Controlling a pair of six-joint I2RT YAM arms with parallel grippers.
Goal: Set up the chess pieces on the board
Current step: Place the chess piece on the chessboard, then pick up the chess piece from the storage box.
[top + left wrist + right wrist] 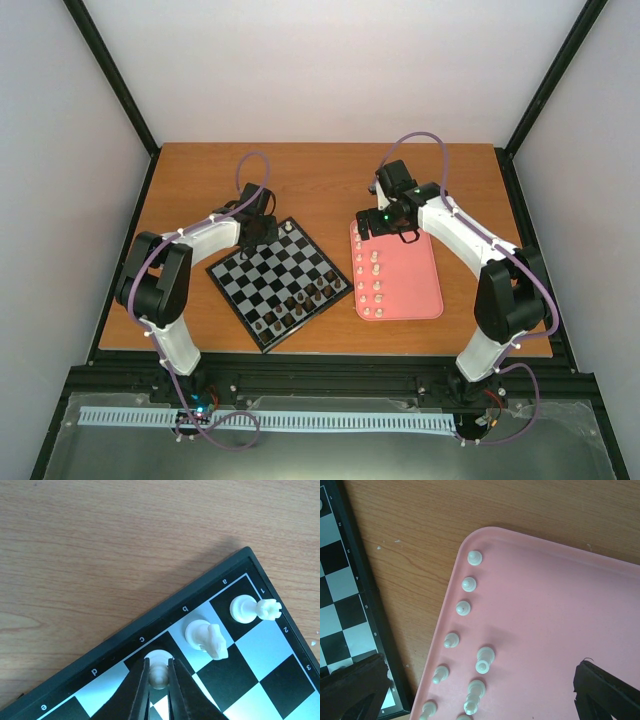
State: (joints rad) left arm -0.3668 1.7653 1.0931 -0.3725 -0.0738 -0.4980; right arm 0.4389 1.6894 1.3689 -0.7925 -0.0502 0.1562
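reaching in from the left, the left arm bends at the elbow and holds the left gripper [260, 233] nose-down over the far corner of the board [250, 272]. the board sits turned like a diamond on the wooden table [190, 190]. the right arm folds in from the right, and its right gripper [383, 228] hangs over the far left corner of the pink tray [415, 285].

in the left wrist view the dark fingers [136, 697] are pinched almost together on the upper part of a cream-white piece [159, 677], which stands on the edge square marked c. just beside it a knight [207, 637] stands on b and a rook [248, 608] on a, both clear of the jaws.

the right jaws are spread wide and grip nothing. between and below that gripper's fingers [350, 687], the rest of the chess pieces [463, 608] stand on the tray: a line of pawns along its left wall and a row of taller figures just inside it. dark brown pieces [300, 300] fill the near side of the board.

white letters a, b, c, d, e run along the board's rim, and digits 1, 2, 3 run down the adjoining side.
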